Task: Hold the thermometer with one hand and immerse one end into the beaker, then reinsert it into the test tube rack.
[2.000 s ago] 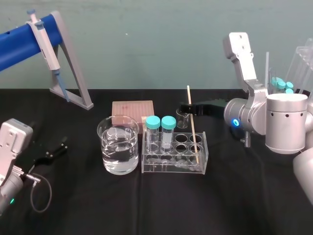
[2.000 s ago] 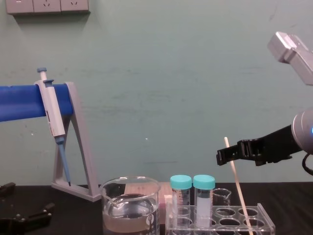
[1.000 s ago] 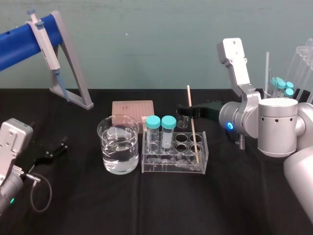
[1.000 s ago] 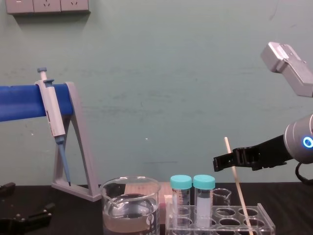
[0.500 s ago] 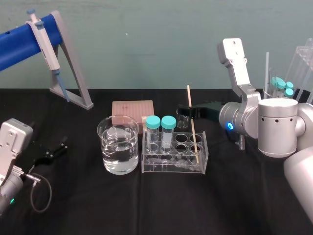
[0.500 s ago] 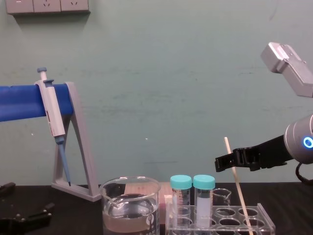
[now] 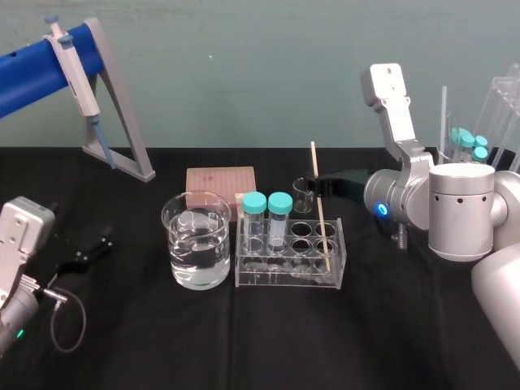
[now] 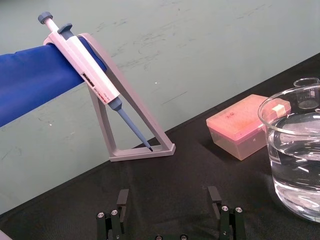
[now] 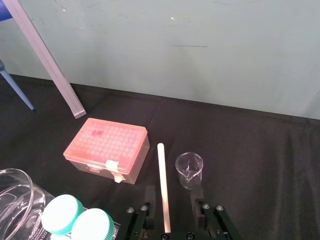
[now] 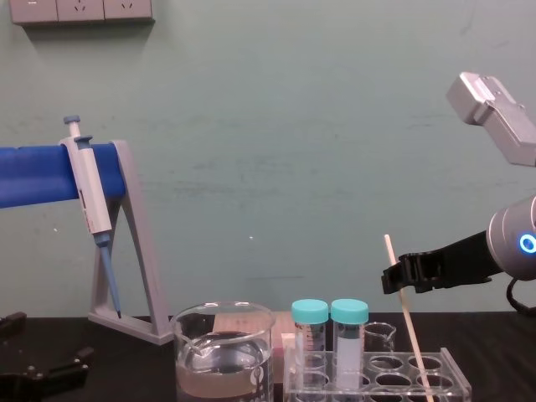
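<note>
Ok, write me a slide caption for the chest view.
Right gripper straddles the tilted thermometer standing in the test tube rack beside the half-full beaker; left gripper parked low left.

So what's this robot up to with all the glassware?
The right gripper, half open and closing, straddles the thermometer, which stands tilted in the test tube rack. It hasn't clamped or lifted it yet. The beaker of clear liquid sits just left of the rack. The left gripper is parked open at the left side of the table.

Black table (image 7: 244, 341) bears beaker (image 7: 197, 244), test tube rack (image 7: 290, 264).
</note>
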